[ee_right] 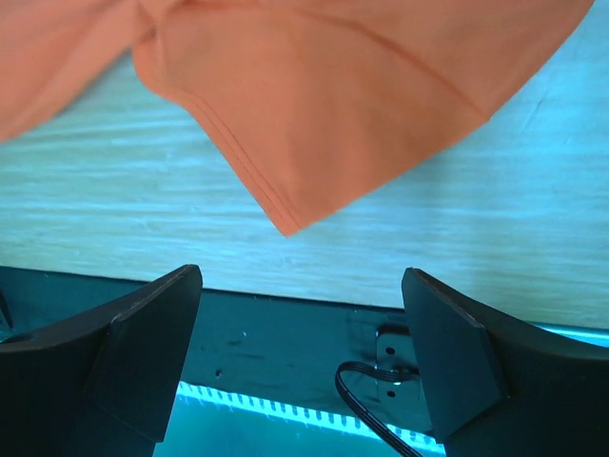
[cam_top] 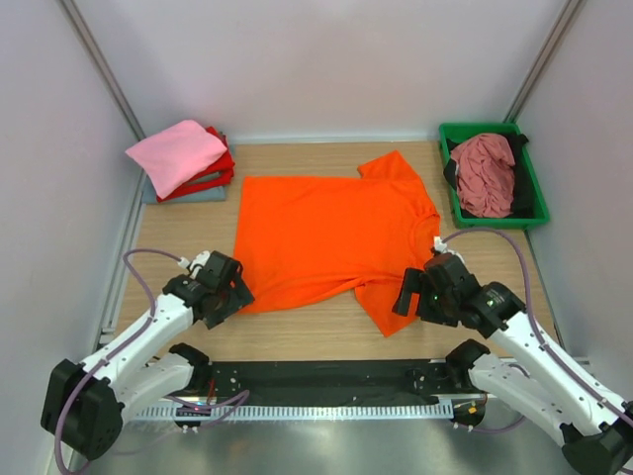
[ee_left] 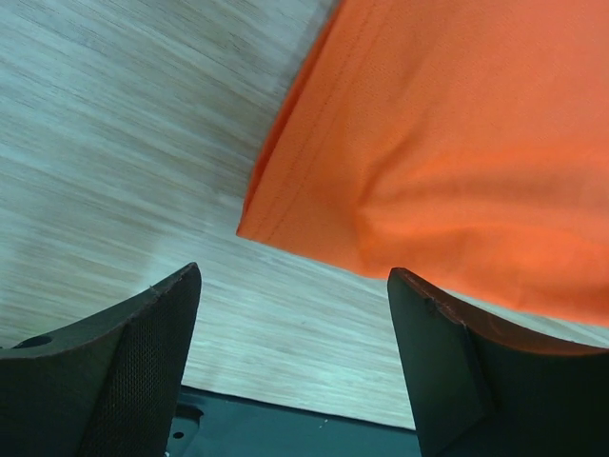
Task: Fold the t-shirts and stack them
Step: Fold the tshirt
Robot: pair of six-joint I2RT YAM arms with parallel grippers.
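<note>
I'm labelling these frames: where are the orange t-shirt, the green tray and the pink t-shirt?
orange t-shirt (cam_top: 326, 233), top external view, middle of its body.
green tray (cam_top: 477, 129), top external view, far rim.
pink t-shirt (cam_top: 176, 153), top external view, middle of the folded cloth.

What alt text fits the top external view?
An orange t-shirt lies spread on a wooden table, the left gripper at its near corner, the right gripper by its near sleeve. Folded shirts sit back left, a green tray of crumpled shirts back right.

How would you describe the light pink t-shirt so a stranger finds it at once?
On the wooden table, look at the far left corner. The light pink t-shirt lies folded on a red t-shirt and a grey-blue t-shirt; it is topmost and palest.
</note>
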